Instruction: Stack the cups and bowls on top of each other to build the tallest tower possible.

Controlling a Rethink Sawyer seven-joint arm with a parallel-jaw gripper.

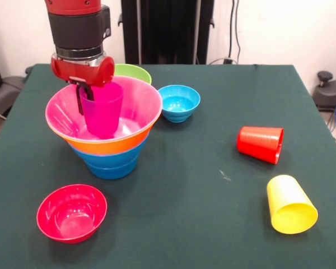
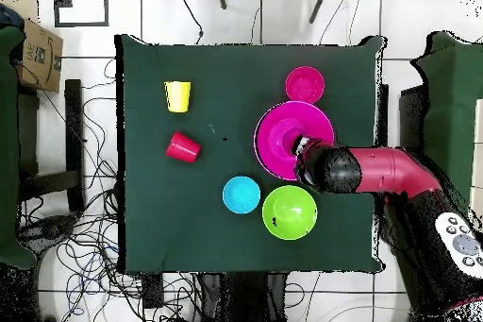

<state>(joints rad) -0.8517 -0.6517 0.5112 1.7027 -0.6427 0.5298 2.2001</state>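
My gripper [image 1: 84,98] is shut on the left rim of the translucent purple cup [image 1: 102,112], which stands upright inside the pink bowl [image 1: 140,103]. The pink bowl tops the tower, nested in the orange bowl [image 1: 109,147] over the blue bowls [image 1: 109,166]. The red cup [image 1: 261,144] and the yellow cup [image 1: 290,204] lie on their sides at the right. The small red bowl [image 1: 71,213] sits in front of the tower. The green bowl [image 1: 135,73] is behind it and the light-blue bowl [image 1: 179,102] to its right. In the overhead view my arm [image 2: 363,169] hides part of the purple cup.
The table's green cloth [image 1: 201,185] spreads between the tower and the lying cups. In the overhead view the pink bowl [image 2: 278,139], red bowl [image 2: 305,84], green bowl [image 2: 289,212], light-blue bowl [image 2: 241,194], red cup, yellow cup and part of the purple cup show.
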